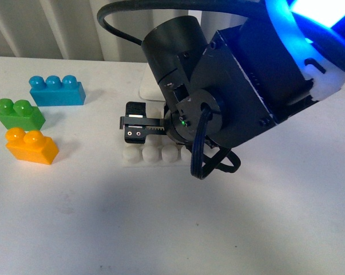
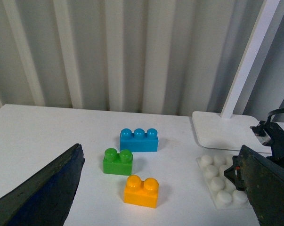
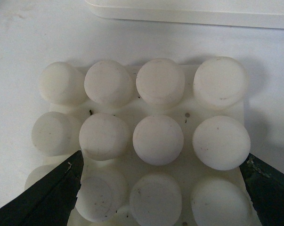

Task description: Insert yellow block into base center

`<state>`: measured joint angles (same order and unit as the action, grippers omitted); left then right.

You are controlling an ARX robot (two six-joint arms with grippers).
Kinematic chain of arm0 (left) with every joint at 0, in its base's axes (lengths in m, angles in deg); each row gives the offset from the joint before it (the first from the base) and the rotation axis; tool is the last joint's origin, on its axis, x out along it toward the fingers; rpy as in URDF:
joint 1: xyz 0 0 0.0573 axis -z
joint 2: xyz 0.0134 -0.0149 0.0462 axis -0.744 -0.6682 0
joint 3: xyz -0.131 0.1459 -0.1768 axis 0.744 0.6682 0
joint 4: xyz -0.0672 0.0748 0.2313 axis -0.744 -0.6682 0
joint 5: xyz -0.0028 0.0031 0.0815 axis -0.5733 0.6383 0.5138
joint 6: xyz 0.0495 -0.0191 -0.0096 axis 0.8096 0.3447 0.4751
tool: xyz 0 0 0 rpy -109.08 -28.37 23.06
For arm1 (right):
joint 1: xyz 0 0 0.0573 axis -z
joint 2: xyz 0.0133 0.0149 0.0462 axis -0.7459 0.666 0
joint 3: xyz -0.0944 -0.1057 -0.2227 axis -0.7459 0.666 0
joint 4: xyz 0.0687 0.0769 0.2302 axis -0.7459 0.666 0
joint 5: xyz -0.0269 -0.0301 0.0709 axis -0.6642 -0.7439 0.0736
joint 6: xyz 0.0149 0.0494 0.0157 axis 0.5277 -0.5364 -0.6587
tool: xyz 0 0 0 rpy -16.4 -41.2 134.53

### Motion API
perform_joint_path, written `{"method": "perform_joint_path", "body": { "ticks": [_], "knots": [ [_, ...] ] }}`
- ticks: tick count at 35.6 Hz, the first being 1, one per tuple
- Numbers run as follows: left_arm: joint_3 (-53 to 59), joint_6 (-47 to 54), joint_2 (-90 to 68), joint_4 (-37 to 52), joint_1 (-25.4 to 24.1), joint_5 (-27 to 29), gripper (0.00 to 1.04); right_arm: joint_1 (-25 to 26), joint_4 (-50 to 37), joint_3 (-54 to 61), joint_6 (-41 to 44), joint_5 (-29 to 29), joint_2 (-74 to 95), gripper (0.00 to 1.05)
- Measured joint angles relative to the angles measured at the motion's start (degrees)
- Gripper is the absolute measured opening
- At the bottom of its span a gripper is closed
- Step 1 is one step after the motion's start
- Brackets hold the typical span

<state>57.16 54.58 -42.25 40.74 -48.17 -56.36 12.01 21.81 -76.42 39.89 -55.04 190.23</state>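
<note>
You are looking at a task that is barely begun. The yellow block (image 2: 142, 190) is sitting loose on the table, not yet picked up, and nothing is standing on the base (image 3: 188, 123); every stud that shows is bare, the centre ones included. The pick, the carry and the press into the middle are all left to do, by my reading.

Your right gripper (image 3: 163, 162) is hovering directly over the base with its jaws spread wide. In the right wrist view the two fingers (image 3: 52, 193) are framing the stud grid, one on each side, and nothing is sitting between them but the studs below. It is carrying nothing, and I cannot tell whether the finger ends are touching the plate or hanging just above it. The yellow block is lying well apart from this gripper, off toward the robot's left.

Your left gripper (image 2: 160, 157) is also released and empty, its jaws far apart. The yellow block is lying ahead of it, roughly on the line between its fingers and the nearest of three bricks; the green brick (image 2: 117, 162) is lying just beyond it and the blue three-stud brick (image 2: 139, 140) beyond that. The base and the lamp foot (image 2: 222, 132) are lying off toward its right-hand finger.
</note>
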Motion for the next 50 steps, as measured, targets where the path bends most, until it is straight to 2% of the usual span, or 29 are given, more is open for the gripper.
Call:
{"method": "perform_joint_path", "body": {
  "ticks": [22,38,44,50],
  "knots": [
    [0.0,0.0,0.0,0.0,0.0,0.0,0.98,-2.3,5.0,-10.6,-2.7,7.7,3.8,0.96],
    [0.0,0.0,0.0,0.0,0.0,0.0,0.98,-1.8,2.0,-8.0,-5.2,7.3,2.5,0.96],
    [0.0,0.0,0.0,0.0,0.0,0.0,0.98,1.3,-3.1,0.9,-7.1,7.1,-3.2,0.96],
    [0.0,0.0,0.0,0.0,0.0,0.0,0.98,9.9,-9.9,12.4,-7.6,8.5,-15.1,0.96]
  ]
}}
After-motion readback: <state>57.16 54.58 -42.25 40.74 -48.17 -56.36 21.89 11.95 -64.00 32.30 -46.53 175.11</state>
